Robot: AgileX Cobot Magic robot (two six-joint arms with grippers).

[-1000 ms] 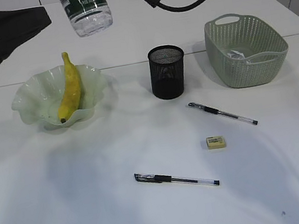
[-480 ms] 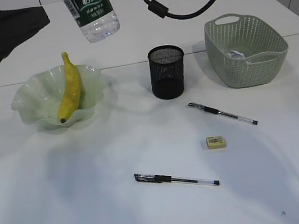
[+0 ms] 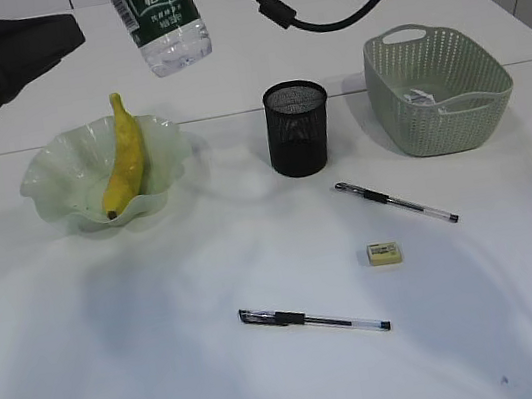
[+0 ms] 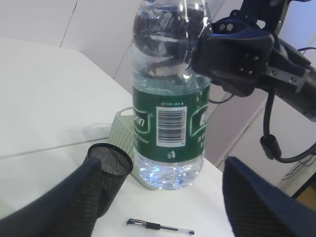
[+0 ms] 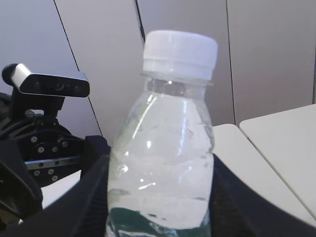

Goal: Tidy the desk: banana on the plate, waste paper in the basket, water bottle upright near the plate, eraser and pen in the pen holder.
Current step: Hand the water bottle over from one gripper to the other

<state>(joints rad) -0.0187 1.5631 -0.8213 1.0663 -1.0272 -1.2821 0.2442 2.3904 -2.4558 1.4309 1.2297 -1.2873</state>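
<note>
Exterior view: a water bottle [image 3: 161, 19] hung cap-up in the air, high above a white counter [image 3: 120, 364], behind the plate [image 3: 49, 173].
Right gripper: in the right wrist view the right gripper [image 5: 158, 197] was pinching the bottle's body, one finger pressed to each side, below the white cap [image 5: 179, 48].
Left gripper: the left gripper [image 4: 158, 197] was spread wide and holding nothing, the bottle just ahead of its gap and not touched by it.
Banana: the banana [image 3: 125, 159] already lay on the plate, down and toward the camera from the bottle.
Basket: the basket [image 3: 435, 87] sat well off to the far side of the right gripper, with something pale inside, probably paper.
Left to do: two pens [image 3: 395, 202] [image 3: 313, 319] and the eraser [image 3: 384, 254] lay on the counter, beyond the pen holder [image 3: 298, 127] as seen from the bottle, well apart from both grippers.
Step in hand: likely passing the bottle to the left gripper.
Doing it well: bring it between the left fingers, let them close firmly before the right lets go.
Edges: the wavy plate rim and the pen holder were the nearest obstacles.
Open room: bare counter lay between plate and holder, below the bottle.
</note>
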